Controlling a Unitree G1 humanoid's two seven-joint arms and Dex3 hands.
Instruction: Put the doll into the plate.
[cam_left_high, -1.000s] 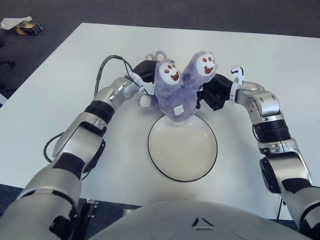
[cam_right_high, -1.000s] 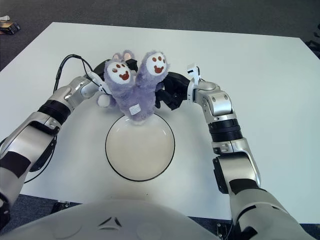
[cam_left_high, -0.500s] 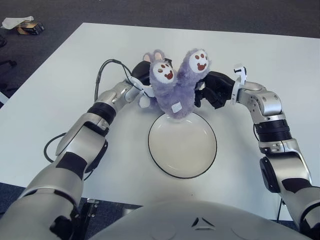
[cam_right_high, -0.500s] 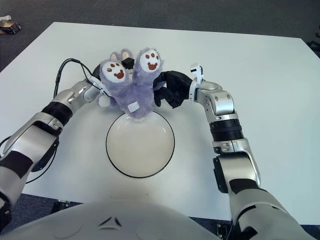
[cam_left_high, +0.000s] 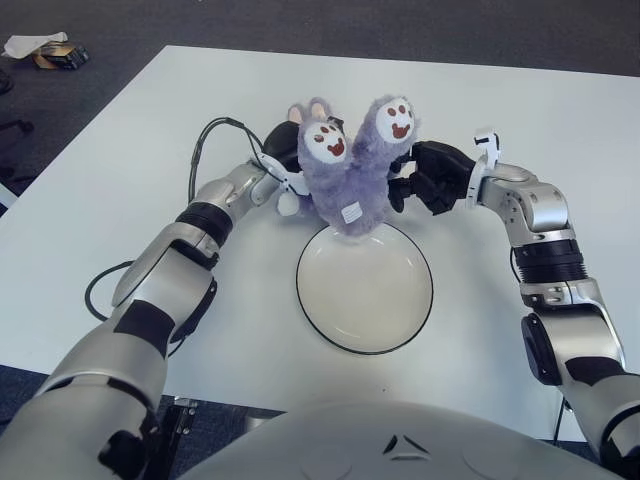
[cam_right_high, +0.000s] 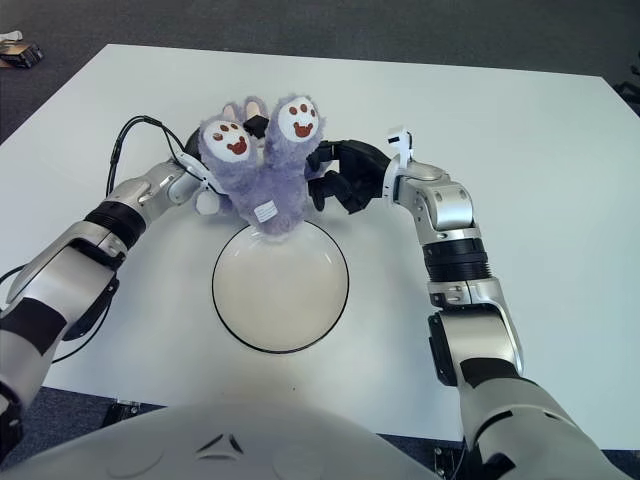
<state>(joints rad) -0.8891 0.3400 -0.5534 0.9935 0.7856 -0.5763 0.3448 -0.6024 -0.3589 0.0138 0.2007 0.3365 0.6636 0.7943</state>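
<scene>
the doll (cam_left_high: 345, 175) is a purple plush, on its back, with its two soles and their red paw marks pointing up. it looks light, soft and squashy, so a grip will sink into the pile rather than slide; nothing about it seems fragile, though a loose body like this will likely flop and roll once it is let go. the thick torso under the legs seems the best place to take hold, pressed from both sides, rather than a thin ear or the small white tag.

it stands at about 12 o'clock of the plate (cam_left_high: 365, 345), its lower end over or touching the far rim; which of the two cannot be told. the plate is white with a dark edge and sits on the white counter (cam_left_high: 120, 150).

the left hand (cam_left_high: 285, 165) is against the doll at its 9 o'clock, mostly hidden by the fur, so its finger spread cannot be judged. the right hand (cam_right_high: 345, 180) is at the doll's 3 o'clock, dark fingers partly curled toward the plush; whether they press it or only reach beside it is unclear.
</scene>
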